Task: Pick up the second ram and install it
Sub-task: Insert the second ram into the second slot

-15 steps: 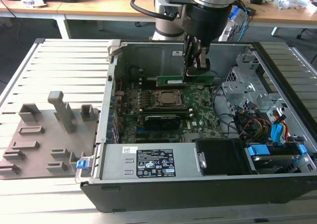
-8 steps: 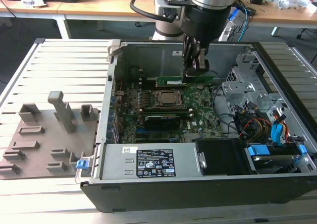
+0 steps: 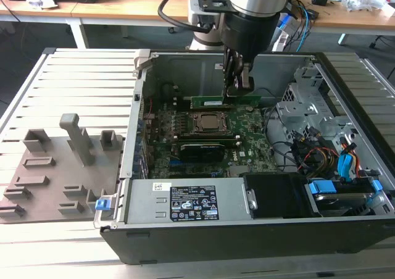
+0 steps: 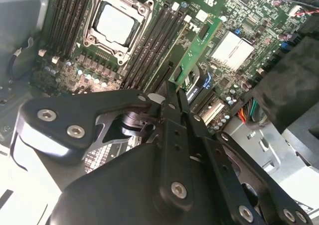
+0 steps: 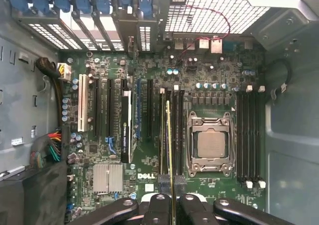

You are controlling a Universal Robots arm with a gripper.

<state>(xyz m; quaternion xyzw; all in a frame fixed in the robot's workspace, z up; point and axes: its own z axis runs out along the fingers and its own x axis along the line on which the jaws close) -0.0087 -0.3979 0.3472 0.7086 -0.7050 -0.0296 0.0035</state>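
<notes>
Exterior view: set off the arm, high and in front of the open computer case (image 3: 247, 229), looking down at an angle, far enough to take in the whole case, the slatted desk (image 3: 74, 87) and the grey fixture plate (image 3: 55, 174) at lower left of the frame. First wrist view: close above, facing almost straight down past the gripper (image 5: 172, 207) at the frame's lower edge onto the motherboard (image 5: 149, 70). Second wrist view: closer still, tilted, peering over the gripper (image 4: 172, 93) from behind, board filling the upper half. Shared by all three: the CPU socket (image 3: 210, 122) (image 4: 115, 22) (image 5: 209, 144) and the memory slots (image 5: 249, 135) beside it.
</notes>
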